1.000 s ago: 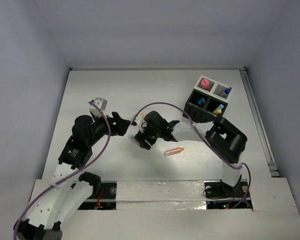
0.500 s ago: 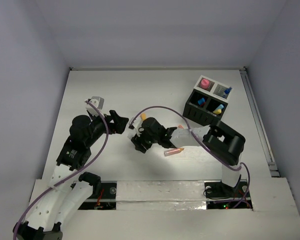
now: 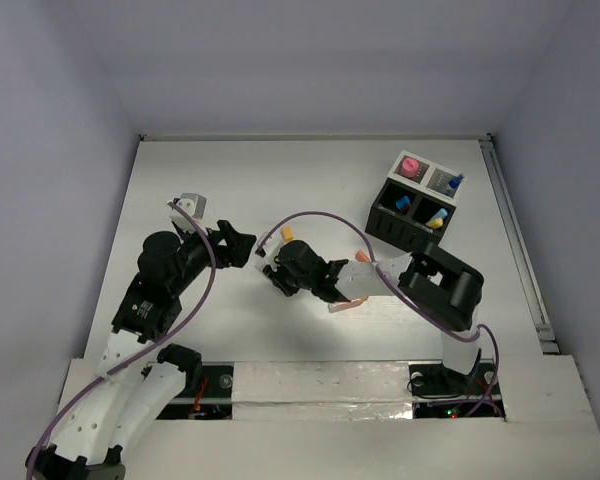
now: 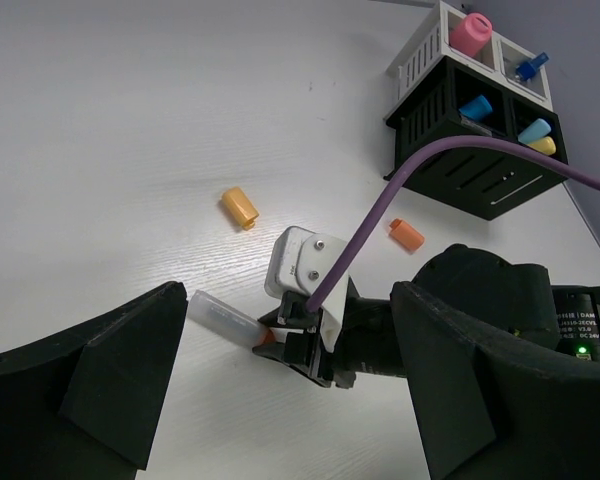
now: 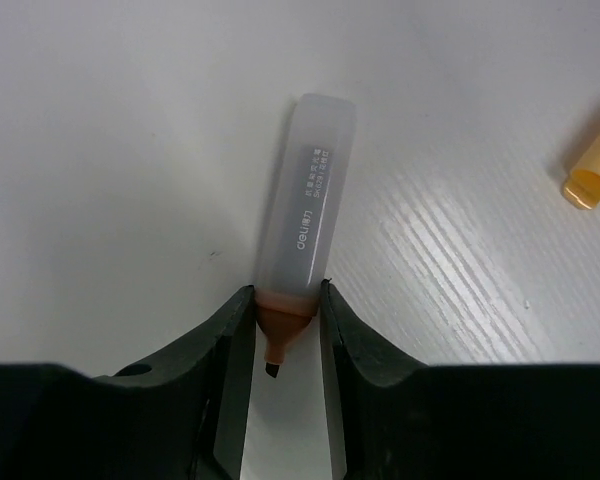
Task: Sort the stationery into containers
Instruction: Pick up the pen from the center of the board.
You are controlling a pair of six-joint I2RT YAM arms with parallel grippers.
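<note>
Grasping the clear marker (image 5: 305, 200) low down, at the collar by its orange tip, w/ right gripper (image 5: 285, 300) clenched on both sides. Lying flat on the table (image 4: 130, 120), about mid-table, well apart from the black box (image 4: 460, 175) at far right.

Probably the pick-up step, ahead of sorting. To do it well:
- Check both pads sit on the collar, not the tapered nib. Narrow hold, far from the middle, so expect the body to droop or pivot on lift.
- Lift slow & straight up, wrist level. If swinging, set down & re-grip nearer mid-body.
- Mind the yellow-orange cap (image 4: 239, 207) nearby and the orange cap (image 4: 406, 234) btwn marker & box. Avoid sweeping either w/ the purple cable (image 4: 430, 160).
- Carry over to the box and pick a compartment w/ room. Note pink round piece (image 4: 470, 33) and light-blue piece (image 4: 475, 107) already inside.
- Let go only once inside the walls.
- Keep left gripper (image 3: 242, 246) (jaws spread wide, holding nothing, hovering just beside) out of the lift path.
</note>
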